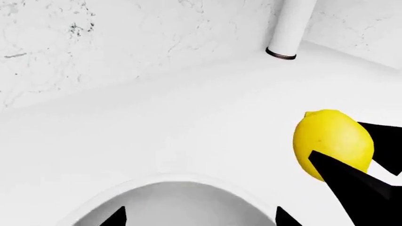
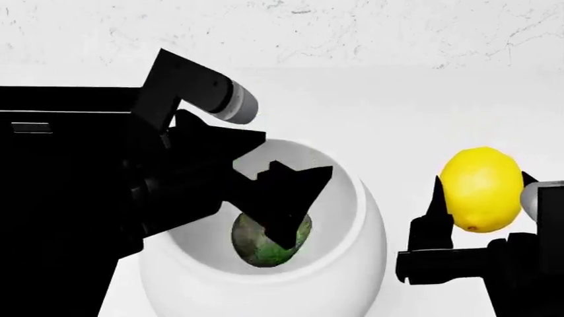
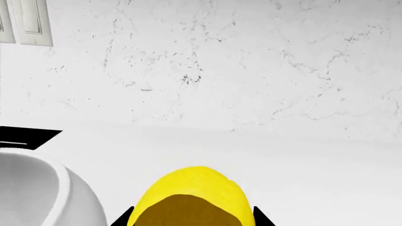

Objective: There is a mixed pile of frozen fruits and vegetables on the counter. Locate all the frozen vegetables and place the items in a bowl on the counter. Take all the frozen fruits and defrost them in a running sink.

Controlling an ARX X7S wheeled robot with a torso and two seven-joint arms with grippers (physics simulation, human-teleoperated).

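- Lemon (image 2: 480, 188) sits to the right of the bowl (image 2: 352, 264), pinched between our right gripper (image 2: 480, 198) fingers; we judge it held ready for carrying to the sink, being a fruit.
- Green bumpy vegetable (image 2: 264, 247) lies inside the white bowl, where vegetables belong.
- Our left gripper (image 2: 291, 198) hovers over the bowl, fingers spread apart and grasping nothing.
- The bowl rests on the white counter (image 2: 397, 112).

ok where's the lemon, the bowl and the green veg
lemon (image 2: 480, 188), head view, middle of its yellow skin
bowl (image 2: 366, 228), head view, right side of its white rim
green veg (image 2: 255, 247), head view, its bumpy lower left side inside the bowl
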